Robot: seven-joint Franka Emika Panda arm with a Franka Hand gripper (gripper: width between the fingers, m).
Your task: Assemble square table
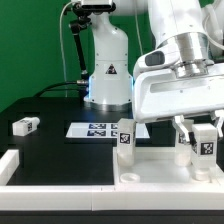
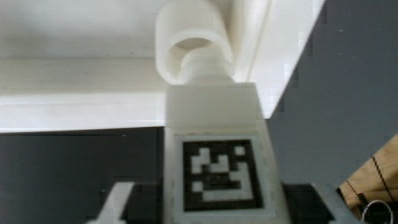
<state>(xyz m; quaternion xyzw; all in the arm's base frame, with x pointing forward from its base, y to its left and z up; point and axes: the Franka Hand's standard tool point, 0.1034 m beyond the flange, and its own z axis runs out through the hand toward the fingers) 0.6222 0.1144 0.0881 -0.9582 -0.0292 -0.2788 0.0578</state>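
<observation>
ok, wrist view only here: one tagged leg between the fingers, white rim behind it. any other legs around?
Observer: Yes. A second leg stands upright on a corner of the square top, on the exterior view's left of the held leg.
Operator: any loose ones?
Observer: One loose leg lies on its side on the black table, far on the exterior view's left, apart from the top.
Operator: marker board near it?
Observer: The marker board lies flat behind the square top, apart from the loose leg.
</observation>
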